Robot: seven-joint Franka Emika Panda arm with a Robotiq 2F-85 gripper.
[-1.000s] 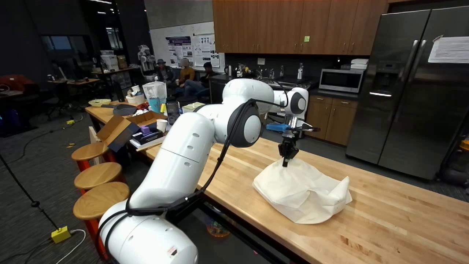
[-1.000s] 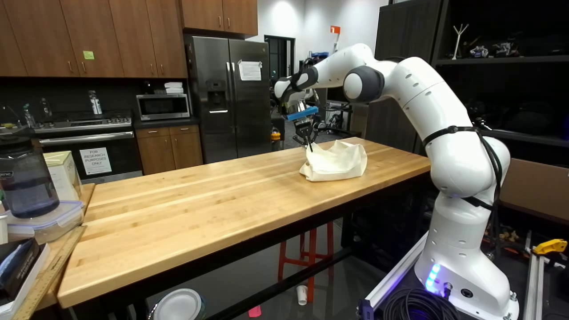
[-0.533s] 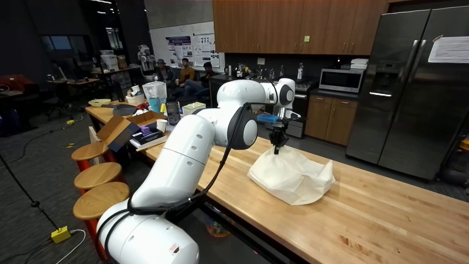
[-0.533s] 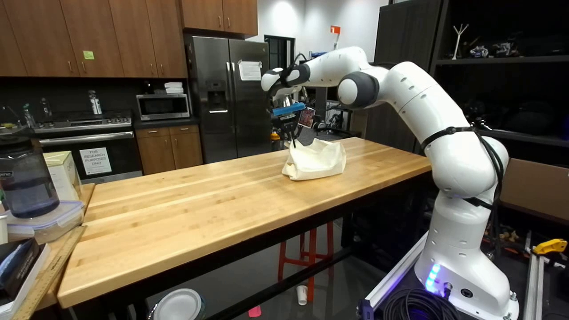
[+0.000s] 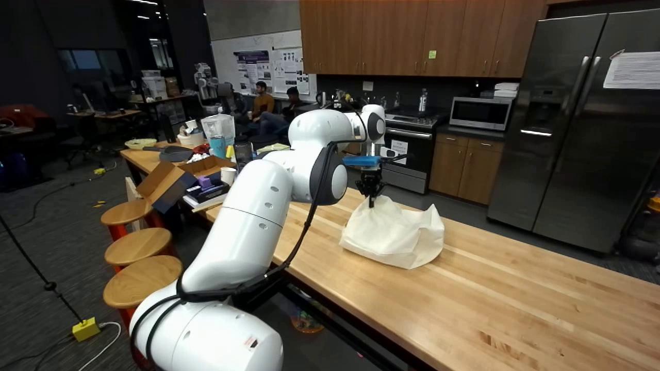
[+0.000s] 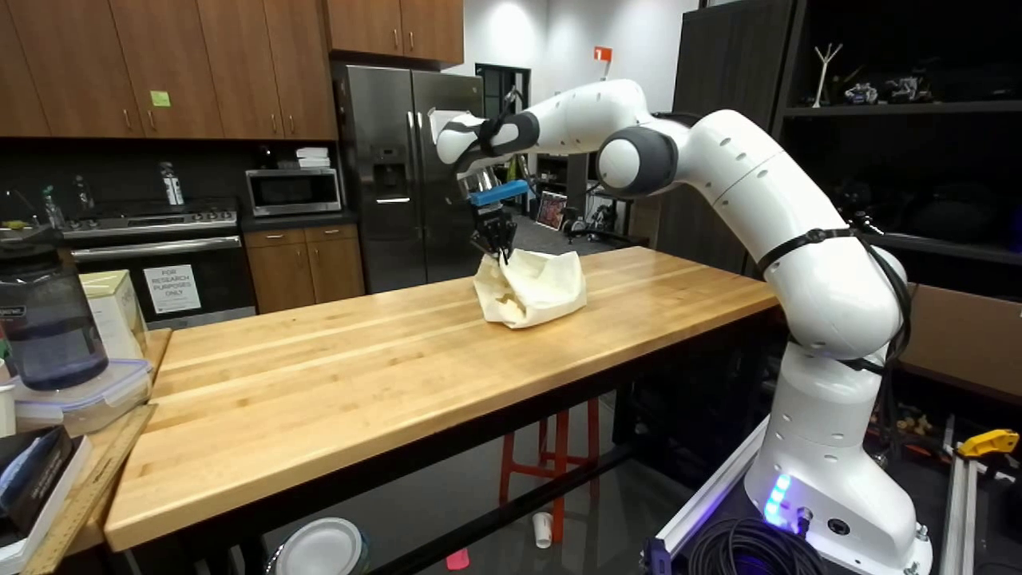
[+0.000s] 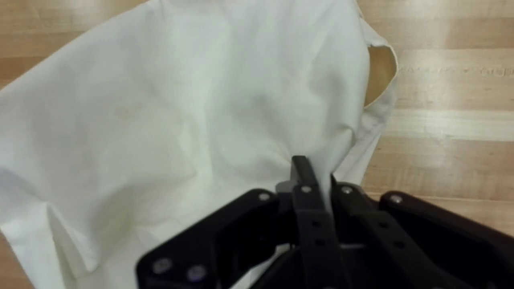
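The wooden counter (image 5: 515, 288) is stretching through both exterior views; a steel refrigerator (image 6: 375, 231) is standing beyond its far long edge; the white robot arm (image 6: 766, 184) is arching over the counter, in an exterior view from its right end; a cream cloth (image 5: 397, 232) is resting on the counter between the two long edges, lying nearer the far one and well apart from the near left corner in an exterior view, with its lower folds touching the counter and its top rising into a peak; the end effector (image 7: 316, 168) is pinching that peak, its black fingers (image 7: 304, 172) pressing in from both sides; a blue piece (image 6: 499, 192) is sitting just above it.
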